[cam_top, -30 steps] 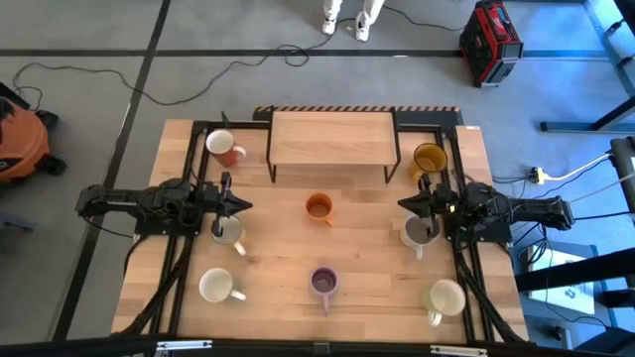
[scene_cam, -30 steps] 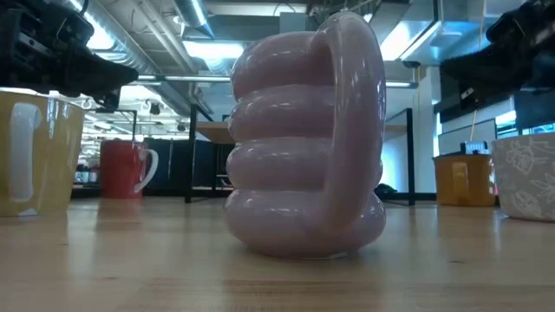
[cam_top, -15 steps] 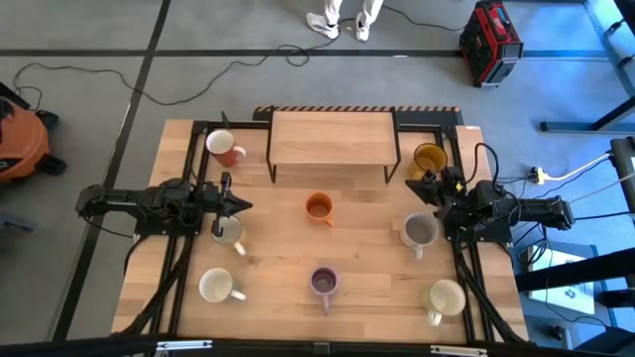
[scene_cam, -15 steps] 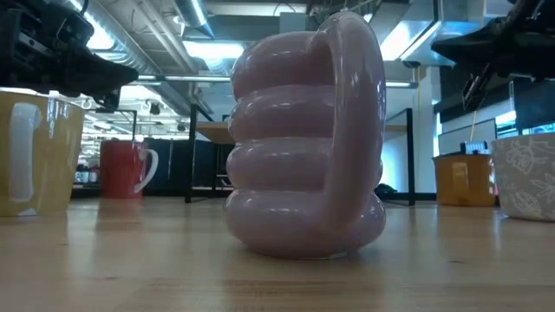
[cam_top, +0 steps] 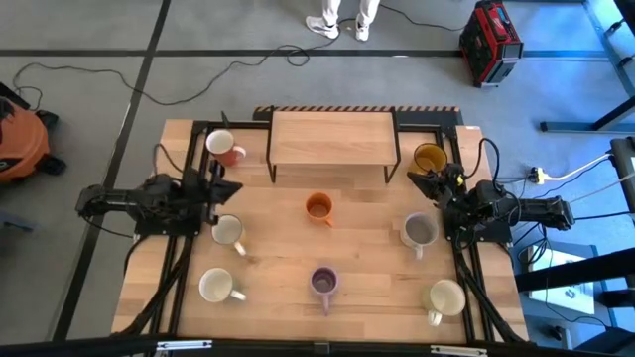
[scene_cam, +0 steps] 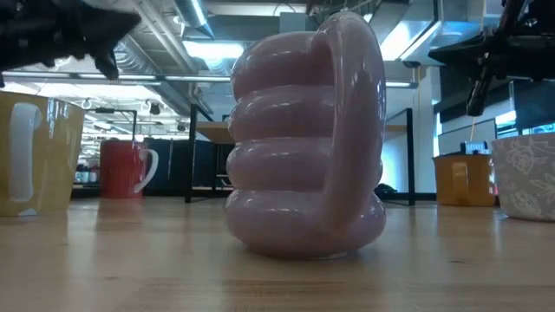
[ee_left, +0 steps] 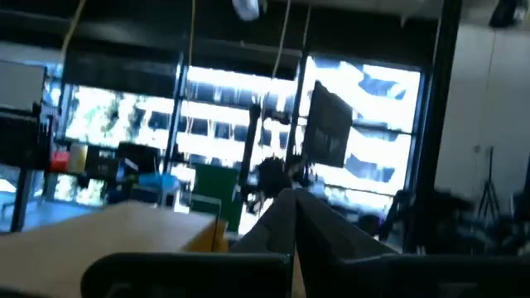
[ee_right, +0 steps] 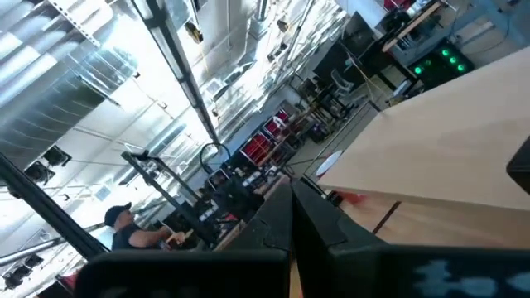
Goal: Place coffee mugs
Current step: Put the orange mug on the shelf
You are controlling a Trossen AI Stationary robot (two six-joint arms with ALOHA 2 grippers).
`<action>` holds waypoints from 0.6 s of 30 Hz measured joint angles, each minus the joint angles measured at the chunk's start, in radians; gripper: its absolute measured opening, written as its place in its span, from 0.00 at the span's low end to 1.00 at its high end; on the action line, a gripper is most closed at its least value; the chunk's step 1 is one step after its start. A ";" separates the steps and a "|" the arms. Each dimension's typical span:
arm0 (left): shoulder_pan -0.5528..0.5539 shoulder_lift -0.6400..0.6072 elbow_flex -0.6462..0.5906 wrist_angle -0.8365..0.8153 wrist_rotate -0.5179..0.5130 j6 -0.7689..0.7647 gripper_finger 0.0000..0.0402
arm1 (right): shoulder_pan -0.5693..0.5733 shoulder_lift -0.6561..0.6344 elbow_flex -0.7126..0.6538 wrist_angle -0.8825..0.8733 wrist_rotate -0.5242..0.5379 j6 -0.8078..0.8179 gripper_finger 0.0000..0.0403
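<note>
Low view, purple mug hides table ctr

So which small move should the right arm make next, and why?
Probably open the right hand and lower it over the yellow mug. The hand is shut, holds nothing, and sits just beside that mug, near the raised wooden shelf. The left hand is also shut and empty.

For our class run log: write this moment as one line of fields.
left tool: shut, empty, beside red-orange mug | right tool: shut, empty, beside mustard mug | mugs: none held
</note>
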 joint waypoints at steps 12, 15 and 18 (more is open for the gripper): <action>0.000 0.000 0.000 0.137 -0.181 -0.039 0.00 | 0.000 0.144 0.074 -0.001 0.030 -0.059 0.00; 0.000 0.000 0.000 0.130 -0.181 -0.041 0.00 | 0.000 0.264 0.144 0.000 0.014 -0.121 0.00; 0.000 0.000 0.000 0.129 -0.183 -0.041 0.00 | 0.000 0.403 0.223 -0.003 -0.024 -0.166 0.00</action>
